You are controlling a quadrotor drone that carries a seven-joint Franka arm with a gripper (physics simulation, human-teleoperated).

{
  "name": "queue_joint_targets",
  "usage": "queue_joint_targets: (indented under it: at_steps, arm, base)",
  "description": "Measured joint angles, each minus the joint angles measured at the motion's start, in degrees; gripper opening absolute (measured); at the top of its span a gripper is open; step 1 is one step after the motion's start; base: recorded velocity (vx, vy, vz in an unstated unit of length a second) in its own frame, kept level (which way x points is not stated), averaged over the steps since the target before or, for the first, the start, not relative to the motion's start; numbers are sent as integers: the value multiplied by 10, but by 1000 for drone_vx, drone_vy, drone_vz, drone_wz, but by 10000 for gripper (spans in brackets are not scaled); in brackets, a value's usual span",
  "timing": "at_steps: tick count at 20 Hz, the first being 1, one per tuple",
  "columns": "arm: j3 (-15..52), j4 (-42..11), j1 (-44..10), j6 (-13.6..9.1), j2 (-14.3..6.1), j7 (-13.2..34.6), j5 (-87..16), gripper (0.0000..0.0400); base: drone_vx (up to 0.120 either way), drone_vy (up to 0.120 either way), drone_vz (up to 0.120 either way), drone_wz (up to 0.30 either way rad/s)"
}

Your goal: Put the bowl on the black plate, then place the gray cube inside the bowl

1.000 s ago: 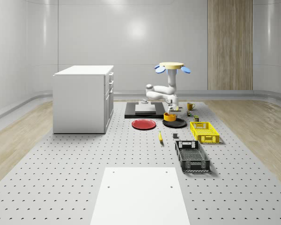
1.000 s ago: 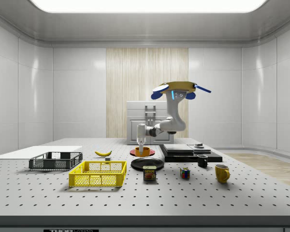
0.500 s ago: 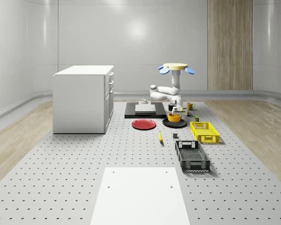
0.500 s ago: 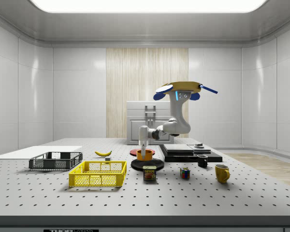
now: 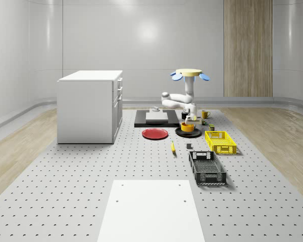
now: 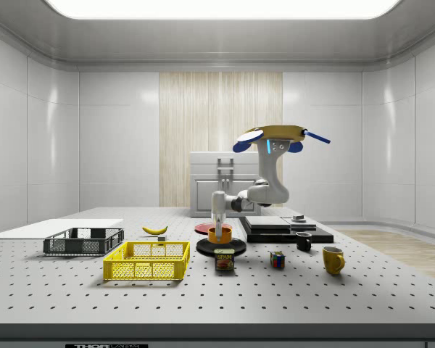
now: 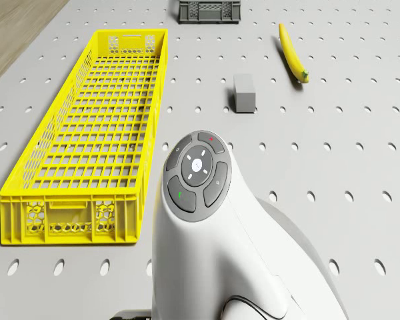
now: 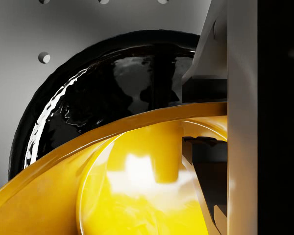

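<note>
Left the gray cube (image 7: pixel 244 92) on the table beside the yellow crate (image 6: pixel 146 261), well apart from the plate. Further right in the side view, pinched the bowl (image 6: pixel 220 235) by its rim with the gripper (image 6: pixel 218 226), one jaw inside the wall, low over the black plate (image 6: pixel 221 247); could not tell whether touching or just clear. Hovered the drone (image 6: pixel 279 135) further right again, above the dark slab (image 6: pixel 286 233). Risked, by judgement, tipping the bowl or skidding it on the glossy plate if released off-centre or during any drift.
</note>
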Motion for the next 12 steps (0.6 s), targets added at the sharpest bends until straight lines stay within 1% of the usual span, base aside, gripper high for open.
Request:
queue_joint_targets:
  at_steps: [1,2,7,8,9,10,12]
  arm:
    - [0,0,0,0,0,0,0,100]
    - [0,0,0,0,0,0,0,100]
    - [0,0,0,1,-1,0,0,100]
    - [0,0,0,1,-1,0,0,166]
    - [0,0,0,1,-1,0,0,218]
    - [0,0,0,1,-1,0,0,258]
    - [0,0,0,1,-1,0,0,314]
  base:
    - [0,0,-120,0]
    - [0,0,-40,0]
    - [0,0,0,0]
    - [0,0,0,0]
    - [0,0,0,0]
    - [0,0,0,0]
    - [0,0,0,0]
